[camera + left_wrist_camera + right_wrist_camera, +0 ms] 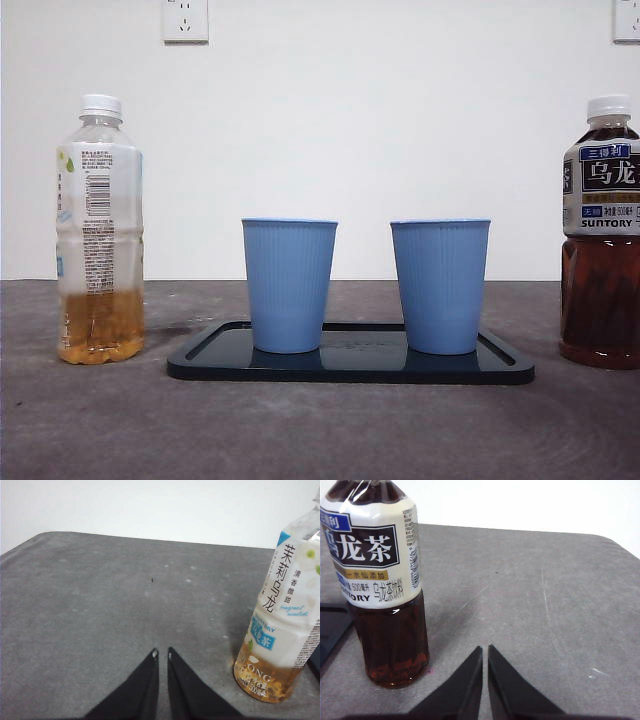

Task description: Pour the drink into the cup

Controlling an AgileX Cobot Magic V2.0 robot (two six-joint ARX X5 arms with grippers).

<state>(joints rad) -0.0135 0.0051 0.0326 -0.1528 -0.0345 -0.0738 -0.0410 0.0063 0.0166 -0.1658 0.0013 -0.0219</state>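
Two blue cups stand upright, apart, on a dark tray mid-table. Pale tea bottle, capped and mostly empty, stands on one side, dark tea bottle on the other. Left gripper near the pale bottle, right gripper near the dark one, both jaws pressed together, holding nothing.

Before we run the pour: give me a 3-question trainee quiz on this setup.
1. True or false: both bottles are capped.
2. The two blue cups stand on: A) bare table B) the dark tray C) a plate.
3. Which bottle is nearly full?

Key:
1. True; the pale tea bottle and the dark oolong bottle both wear white caps.
2. B.
3. The dark oolong bottle. The left gripper and right gripper hold nothing.
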